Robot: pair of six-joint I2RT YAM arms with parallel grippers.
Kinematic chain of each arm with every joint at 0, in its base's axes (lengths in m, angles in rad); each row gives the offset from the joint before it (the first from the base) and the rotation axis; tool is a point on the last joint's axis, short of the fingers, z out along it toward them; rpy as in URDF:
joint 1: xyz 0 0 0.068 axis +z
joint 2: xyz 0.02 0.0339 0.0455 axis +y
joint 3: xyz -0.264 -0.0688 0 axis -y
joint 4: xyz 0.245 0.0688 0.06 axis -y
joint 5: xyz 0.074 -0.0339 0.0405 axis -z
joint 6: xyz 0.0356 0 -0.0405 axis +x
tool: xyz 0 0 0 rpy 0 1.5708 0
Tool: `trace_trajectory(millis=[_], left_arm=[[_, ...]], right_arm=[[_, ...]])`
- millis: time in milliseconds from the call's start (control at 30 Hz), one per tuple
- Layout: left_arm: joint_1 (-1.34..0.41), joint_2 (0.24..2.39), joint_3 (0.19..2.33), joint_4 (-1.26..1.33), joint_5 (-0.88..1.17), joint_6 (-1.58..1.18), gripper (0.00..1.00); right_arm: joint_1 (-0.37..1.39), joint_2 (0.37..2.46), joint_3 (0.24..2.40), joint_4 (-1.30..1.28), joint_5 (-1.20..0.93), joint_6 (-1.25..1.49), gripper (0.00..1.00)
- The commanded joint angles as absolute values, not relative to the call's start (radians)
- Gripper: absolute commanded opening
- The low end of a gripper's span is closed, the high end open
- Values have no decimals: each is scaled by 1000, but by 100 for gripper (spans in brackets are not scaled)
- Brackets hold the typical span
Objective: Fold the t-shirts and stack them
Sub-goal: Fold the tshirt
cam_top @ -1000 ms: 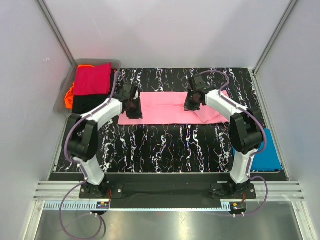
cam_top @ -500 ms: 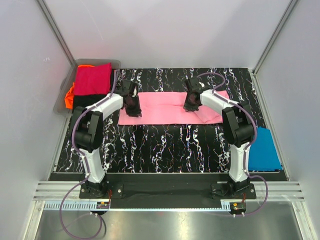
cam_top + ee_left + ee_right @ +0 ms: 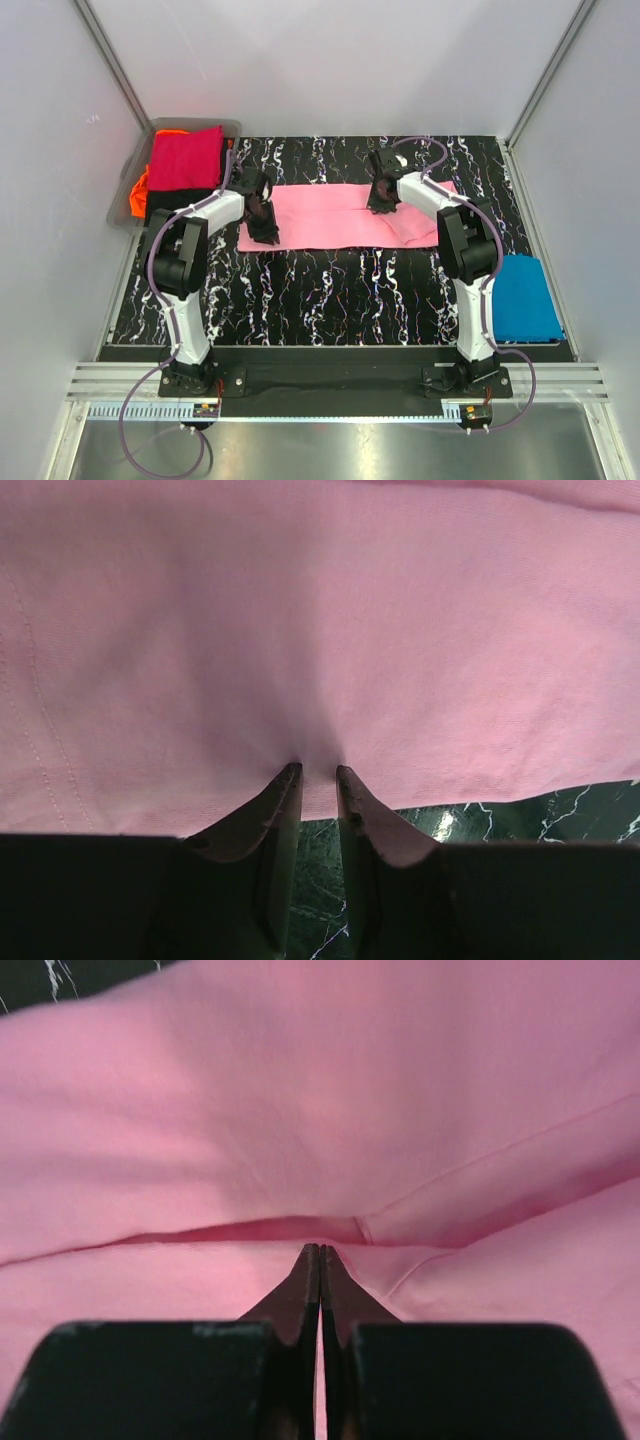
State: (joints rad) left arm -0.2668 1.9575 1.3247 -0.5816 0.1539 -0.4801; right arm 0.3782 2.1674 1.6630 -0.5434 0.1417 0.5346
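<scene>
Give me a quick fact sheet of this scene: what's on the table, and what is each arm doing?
In progress: pink t-shirt, spread as a long flat band across the far half of the table
Left arm: left gripper shut on the pink t-shirt's near edge, at its left end
Right arm: right gripper shut on a fold toward its right end
Right edge: blue t-shirt
Far-left bin: crimson t-shirt on top, orange t-shirt and black t-shirt below
</scene>
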Motion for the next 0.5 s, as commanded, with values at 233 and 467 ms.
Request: trace_trajectory(millis=[233, 467], left_arm=[[-264, 1950, 1259, -612, 192, -474, 27], [-265, 1892, 1233, -615, 181, -445, 27]], right_arm=[[345, 2209, 1775, -523, 135, 505, 0], [344, 2042, 1645, -537, 127, 471, 0]])
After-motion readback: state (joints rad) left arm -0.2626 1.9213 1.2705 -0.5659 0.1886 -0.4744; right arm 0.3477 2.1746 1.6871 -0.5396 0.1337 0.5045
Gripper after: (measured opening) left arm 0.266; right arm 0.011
